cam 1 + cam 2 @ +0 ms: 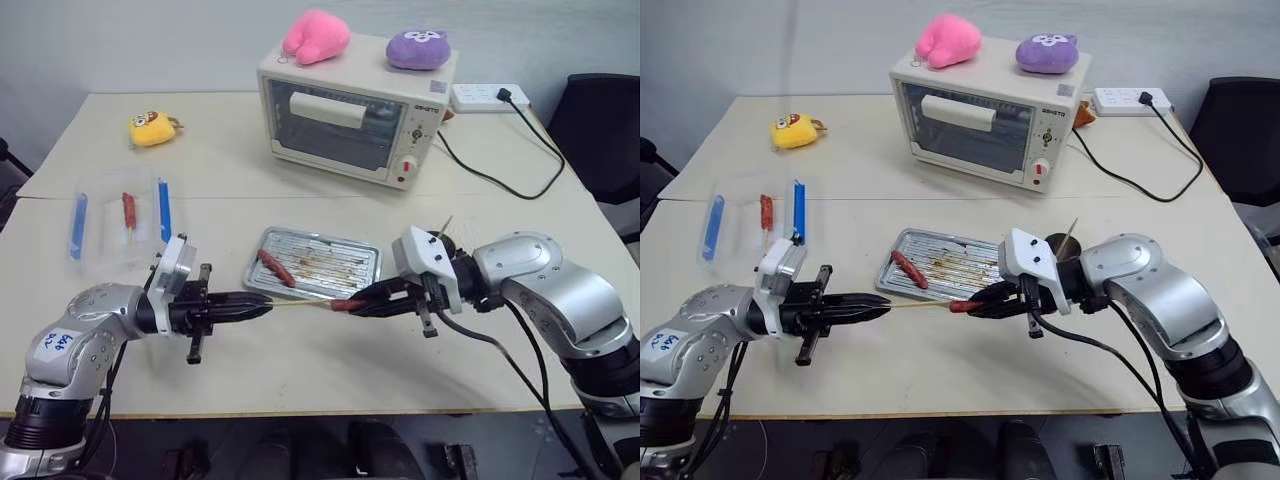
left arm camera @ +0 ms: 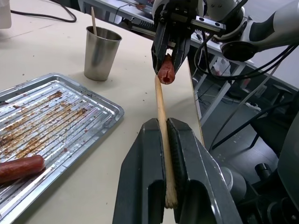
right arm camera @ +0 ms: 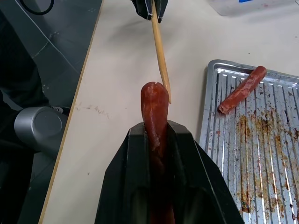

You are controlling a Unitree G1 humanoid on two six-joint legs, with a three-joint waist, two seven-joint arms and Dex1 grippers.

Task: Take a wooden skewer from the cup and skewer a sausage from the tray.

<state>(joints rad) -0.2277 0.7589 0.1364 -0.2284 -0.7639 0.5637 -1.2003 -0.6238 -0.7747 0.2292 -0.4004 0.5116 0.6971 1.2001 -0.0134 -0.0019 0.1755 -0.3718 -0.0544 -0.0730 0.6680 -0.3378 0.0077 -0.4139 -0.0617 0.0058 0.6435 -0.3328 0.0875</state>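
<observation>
My left gripper (image 1: 265,305) is shut on the wooden skewer (image 1: 300,305) and holds it level, pointing toward the right gripper. The right gripper (image 1: 358,301) is shut on a glossy reddish-brown sausage (image 3: 154,102) whose end sticks out past the fingers. In the right wrist view the skewer's tip (image 3: 168,95) lies right against that end, slightly to one side. Both are held above the table, in front of the silver tray (image 1: 370,262), where a second sausage (image 1: 276,267) lies. The grey metal cup (image 2: 102,53) stands behind the right gripper with another stick in it.
A cream toaster oven (image 1: 350,120) with a pink plush (image 1: 315,37) and a purple plush (image 1: 418,48) on top stands at the back. A clear box with blue clips (image 1: 120,215) sits far left, and a yellow toy (image 1: 153,128) behind it. A power strip (image 1: 485,96) and its cable lie at the back right.
</observation>
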